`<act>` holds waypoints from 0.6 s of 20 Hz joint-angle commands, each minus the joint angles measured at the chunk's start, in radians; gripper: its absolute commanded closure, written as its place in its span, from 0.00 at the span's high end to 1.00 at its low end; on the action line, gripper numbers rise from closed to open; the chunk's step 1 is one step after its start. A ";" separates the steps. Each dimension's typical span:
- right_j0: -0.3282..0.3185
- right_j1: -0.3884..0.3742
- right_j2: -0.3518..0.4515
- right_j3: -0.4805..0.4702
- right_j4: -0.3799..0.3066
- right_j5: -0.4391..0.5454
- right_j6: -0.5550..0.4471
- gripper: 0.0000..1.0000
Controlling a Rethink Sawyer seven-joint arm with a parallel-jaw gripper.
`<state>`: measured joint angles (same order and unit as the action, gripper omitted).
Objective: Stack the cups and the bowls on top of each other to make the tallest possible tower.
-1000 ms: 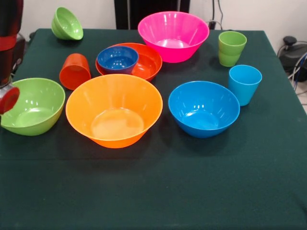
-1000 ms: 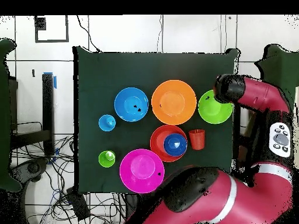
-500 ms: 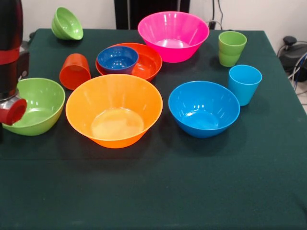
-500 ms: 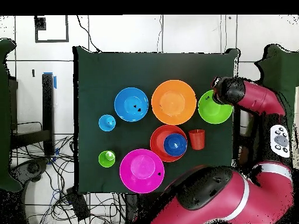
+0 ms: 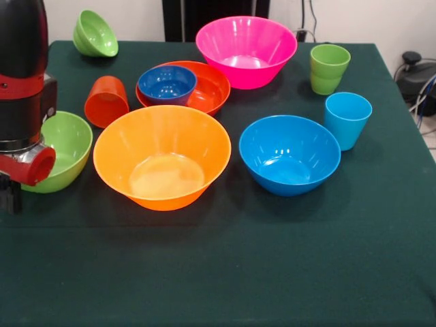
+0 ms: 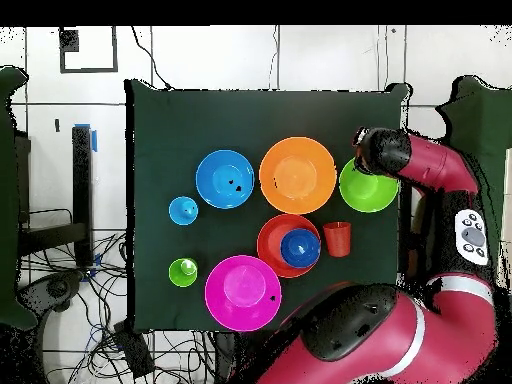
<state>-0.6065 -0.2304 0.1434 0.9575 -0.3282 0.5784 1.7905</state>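
No tower stands; the pieces lie spread on the dark green table (image 5: pixel 225 272). A large orange bowl (image 5: pixel 162 157) (image 6: pixel 297 175) sits in the middle, a blue bowl (image 5: pixel 289 154) to its right and a pink bowl (image 5: pixel 246 51) behind. A small dark blue bowl (image 5: pixel 167 84) rests inside the red-orange bowl (image 5: pixel 208 92). The orange cup (image 5: pixel 106 101) lies on its side. The green cup (image 5: pixel 329 68) and light blue cup (image 5: pixel 347 119) stand upright at the right. A small green bowl (image 5: pixel 95 33) lies tilted at the back left. My gripper (image 5: pixel 10 194) (image 6: pixel 362 140) hangs at the left rim of the lime green bowl (image 5: pixel 65 146), holding nothing I can see.
The arm's black and red body (image 5: pixel 24 82) hides the lime green bowl's left side. In the overhead view the arm (image 6: pixel 400 330) covers the table's lower right corner. Cables and gear (image 5: pixel 415 75) lie beyond the table's right edge.
The arm has come in from the left edge of the front view, moving right and nearer, and now covers more of the lime green bowl. No bowl or cup has moved.
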 commanded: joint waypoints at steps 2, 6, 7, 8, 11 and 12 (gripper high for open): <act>0.042 0.017 0.082 0.043 -0.068 0.162 -0.254 0.00; 0.048 0.020 0.077 0.032 -0.066 0.196 -0.251 1.00; 0.052 0.018 0.072 0.033 -0.068 0.188 -0.241 1.00; 0.058 0.014 0.066 0.037 -0.070 0.179 -0.225 1.00; 0.076 -0.008 0.045 0.056 -0.078 0.161 -0.184 1.00; 0.092 -0.022 0.027 0.060 -0.083 0.169 -0.164 1.00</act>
<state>-0.5921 -0.2357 0.1425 0.9575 -0.3338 0.6370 1.7905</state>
